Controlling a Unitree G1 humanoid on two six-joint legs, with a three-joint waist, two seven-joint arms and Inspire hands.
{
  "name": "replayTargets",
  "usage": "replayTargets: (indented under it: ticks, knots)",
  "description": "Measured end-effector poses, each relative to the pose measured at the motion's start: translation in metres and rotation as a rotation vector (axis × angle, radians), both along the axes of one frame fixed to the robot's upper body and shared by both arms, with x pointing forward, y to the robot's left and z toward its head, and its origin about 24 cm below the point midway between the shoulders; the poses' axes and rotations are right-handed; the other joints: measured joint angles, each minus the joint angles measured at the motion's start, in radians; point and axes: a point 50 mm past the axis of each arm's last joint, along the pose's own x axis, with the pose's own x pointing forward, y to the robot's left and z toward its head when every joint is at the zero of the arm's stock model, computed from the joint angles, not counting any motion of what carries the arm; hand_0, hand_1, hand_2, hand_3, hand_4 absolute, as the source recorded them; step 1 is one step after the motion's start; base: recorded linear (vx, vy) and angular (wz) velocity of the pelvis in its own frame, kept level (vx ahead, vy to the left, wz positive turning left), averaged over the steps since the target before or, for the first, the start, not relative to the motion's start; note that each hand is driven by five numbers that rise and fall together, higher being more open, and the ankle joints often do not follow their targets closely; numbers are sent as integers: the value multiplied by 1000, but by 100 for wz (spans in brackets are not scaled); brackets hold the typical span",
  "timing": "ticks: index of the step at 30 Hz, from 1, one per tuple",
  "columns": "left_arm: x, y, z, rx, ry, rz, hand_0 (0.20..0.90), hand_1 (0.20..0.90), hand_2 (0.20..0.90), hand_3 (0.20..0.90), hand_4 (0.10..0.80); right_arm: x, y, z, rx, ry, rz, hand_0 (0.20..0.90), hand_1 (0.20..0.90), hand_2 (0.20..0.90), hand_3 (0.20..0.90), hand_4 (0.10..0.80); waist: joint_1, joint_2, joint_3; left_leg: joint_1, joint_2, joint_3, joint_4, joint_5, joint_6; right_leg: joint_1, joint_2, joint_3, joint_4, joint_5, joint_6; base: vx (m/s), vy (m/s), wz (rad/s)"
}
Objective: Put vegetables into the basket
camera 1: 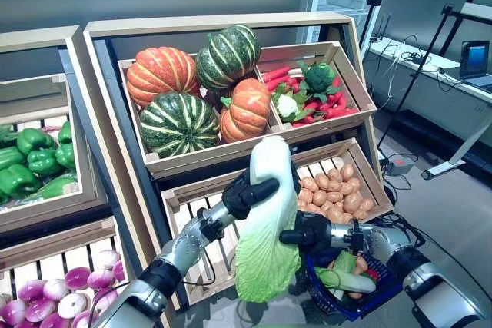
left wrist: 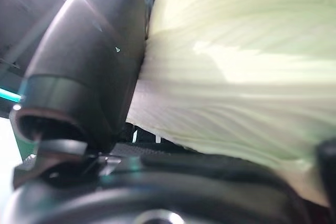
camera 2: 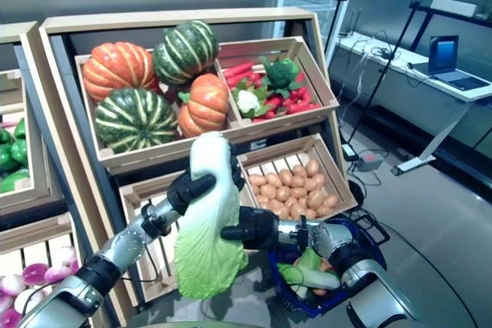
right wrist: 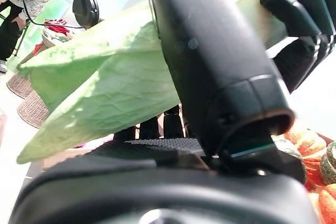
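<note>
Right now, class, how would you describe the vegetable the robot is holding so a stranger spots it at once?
Start at the wooden produce stand. In front of its potato crate, the left hand and right hand grip a napa cabbage. It alone is held in the air, long, with a white stem and frilly pale-green leaves.

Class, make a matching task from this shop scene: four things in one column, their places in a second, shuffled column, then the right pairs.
Things:
1. cabbage
2. pumpkins
3. potatoes
4. basket

Places:
A. lower right crate
B. on the right arm
C. upper crate
D. held by left hand and right hand

Pairs: 1-D, 2-C, 3-A, 4-B
</note>
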Motion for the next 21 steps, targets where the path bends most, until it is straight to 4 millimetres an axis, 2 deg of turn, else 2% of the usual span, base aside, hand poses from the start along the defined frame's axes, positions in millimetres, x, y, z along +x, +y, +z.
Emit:
replayTargets:
  ticks: [11, 12, 13, 21]
  knots:
    - [4, 1, 4, -18, -15, 24, 300, 300, 300, 300, 400, 2, -2, 2, 8, -6, -20, 300, 300, 300, 300, 400, -2, 1, 7, 0, 0, 2, 0, 0, 0, -1, 0, 1, 0, 0, 0, 0, 0, 0]
    - [4, 0, 4, -15, -17, 24, 554, 554, 554, 554, 569, 2, -2, 2, 8, -6, -21, 300, 300, 300, 300, 400, -2, 2, 9, 0, 0, 2, 0, 0, 0, -1, 0, 1, 0, 0, 0, 0, 0, 0]
    - [4, 0, 5, -15, -19, 26, 900, 900, 900, 900, 800, 3, -2, 2, 9, -7, -23, 300, 300, 300, 300, 400, -2, 2, 11, 0, 0, 3, 0, 0, 0, -2, 0, 1, 0, 0, 0, 0, 0, 0]
    - [8, 2, 5, 24, -6, 45, 900, 900, 900, 900, 800, 2, -5, 1, 4, -2, -53, 300, 300, 300, 300, 400, -3, 4, 25, 0, 1, 13, 0, -1, 0, -5, 1, 6, 0, 0, 0, 0, 0, 0]
